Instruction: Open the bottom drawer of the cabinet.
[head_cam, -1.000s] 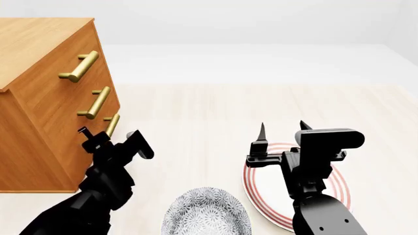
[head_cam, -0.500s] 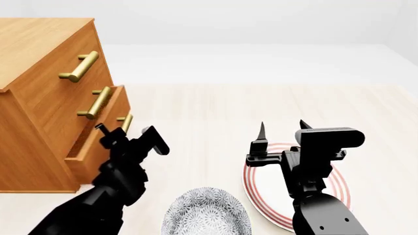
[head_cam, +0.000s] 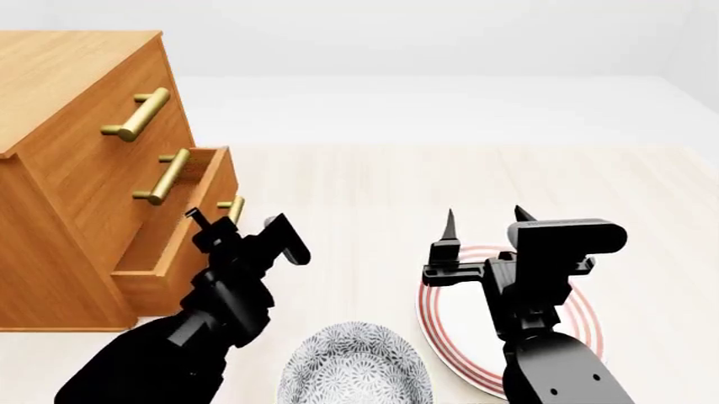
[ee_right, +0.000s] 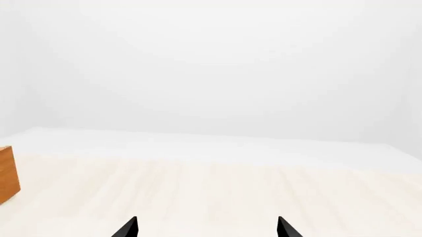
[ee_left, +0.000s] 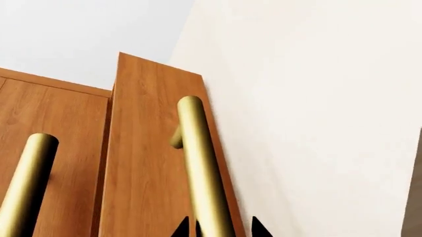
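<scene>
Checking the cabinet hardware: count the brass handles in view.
3, stacked down the cabinet front: the top handle, the middle handle below it, and the bottom drawer handle, partly hidden by the left claw. None appear hidden.

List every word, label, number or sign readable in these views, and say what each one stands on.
None: no view shows any lettering, number or sign.
The cabinet, its bottom drawer and the brass handles carry only wood grain and plain metal.
The bowl and the plate show patterns only, speckles and red rings.
The left gripper and right gripper are plain black.
</scene>
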Motion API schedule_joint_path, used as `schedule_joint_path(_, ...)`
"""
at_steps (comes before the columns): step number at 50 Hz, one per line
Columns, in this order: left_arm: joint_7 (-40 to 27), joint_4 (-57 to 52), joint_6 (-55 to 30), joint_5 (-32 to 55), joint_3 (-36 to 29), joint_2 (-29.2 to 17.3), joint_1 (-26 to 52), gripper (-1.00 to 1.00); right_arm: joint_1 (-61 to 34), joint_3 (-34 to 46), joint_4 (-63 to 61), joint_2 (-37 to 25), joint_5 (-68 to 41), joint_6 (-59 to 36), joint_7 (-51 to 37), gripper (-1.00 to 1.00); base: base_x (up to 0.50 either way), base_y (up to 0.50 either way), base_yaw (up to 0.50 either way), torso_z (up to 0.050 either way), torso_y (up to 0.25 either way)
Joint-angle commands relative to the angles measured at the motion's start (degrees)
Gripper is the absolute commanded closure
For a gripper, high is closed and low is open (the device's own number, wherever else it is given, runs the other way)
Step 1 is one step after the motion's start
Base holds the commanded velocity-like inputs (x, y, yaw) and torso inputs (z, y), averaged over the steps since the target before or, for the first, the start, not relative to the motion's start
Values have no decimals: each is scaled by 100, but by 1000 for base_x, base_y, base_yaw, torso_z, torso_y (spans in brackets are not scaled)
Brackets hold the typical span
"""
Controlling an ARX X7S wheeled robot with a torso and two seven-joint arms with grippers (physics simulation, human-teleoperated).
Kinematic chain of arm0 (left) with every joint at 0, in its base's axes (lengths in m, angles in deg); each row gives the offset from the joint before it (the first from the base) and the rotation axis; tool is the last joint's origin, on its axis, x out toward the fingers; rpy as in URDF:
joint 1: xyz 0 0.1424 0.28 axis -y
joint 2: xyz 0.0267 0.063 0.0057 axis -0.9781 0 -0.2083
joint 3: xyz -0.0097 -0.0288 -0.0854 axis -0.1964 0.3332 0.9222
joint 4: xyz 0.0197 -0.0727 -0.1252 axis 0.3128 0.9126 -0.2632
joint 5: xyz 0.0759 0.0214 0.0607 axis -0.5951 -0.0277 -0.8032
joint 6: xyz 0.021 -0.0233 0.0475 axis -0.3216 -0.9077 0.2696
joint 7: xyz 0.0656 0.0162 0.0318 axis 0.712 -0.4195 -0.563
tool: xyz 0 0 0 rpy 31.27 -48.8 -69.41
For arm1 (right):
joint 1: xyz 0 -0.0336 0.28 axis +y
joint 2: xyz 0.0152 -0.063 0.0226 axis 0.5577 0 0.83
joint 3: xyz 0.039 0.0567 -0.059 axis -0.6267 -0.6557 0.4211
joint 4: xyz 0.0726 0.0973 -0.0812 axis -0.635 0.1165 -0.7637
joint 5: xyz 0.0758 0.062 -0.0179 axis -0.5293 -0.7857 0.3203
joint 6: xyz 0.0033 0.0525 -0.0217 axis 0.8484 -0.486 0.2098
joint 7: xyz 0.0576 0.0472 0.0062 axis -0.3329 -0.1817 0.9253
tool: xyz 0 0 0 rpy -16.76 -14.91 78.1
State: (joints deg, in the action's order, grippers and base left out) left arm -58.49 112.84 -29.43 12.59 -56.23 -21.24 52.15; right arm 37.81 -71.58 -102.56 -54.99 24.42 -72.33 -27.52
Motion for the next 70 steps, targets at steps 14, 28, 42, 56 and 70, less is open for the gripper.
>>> schedule_joint_path(14, -400, -666, -14, 1200, -1273, 175, 319, 100, -2, 33, -10, -49, -52, 34, -42, -100, 4, 0, -3, 0, 0)
schedule_joint_path(28, -387, -803, -69, 1268, -1424, 159, 370, -100, -40, 61, 22, -68, -87, 11, -65, -100, 3, 0, -3, 0, 0)
schedule_joint_path(42, -1044, -3256, -947, 1728, -1010, -838, 573, -100, -68, 94, 83, -83, -89, 35, -98, -100, 0, 0, 0, 0, 0)
schedule_joint_path(56, -2352, -6976, -1328, 4412, 2015, -2719, 801, -100, -77, 102, 140, -97, -127, 66, -112, -100, 0, 0, 0, 0, 0)
schedule_joint_path(70, -2958, -7346, -1895, 5960, 2868, -3098, 457, -100, -107, 82, 144, -123, -186, 71, -132, -100, 0, 0, 0, 0, 0)
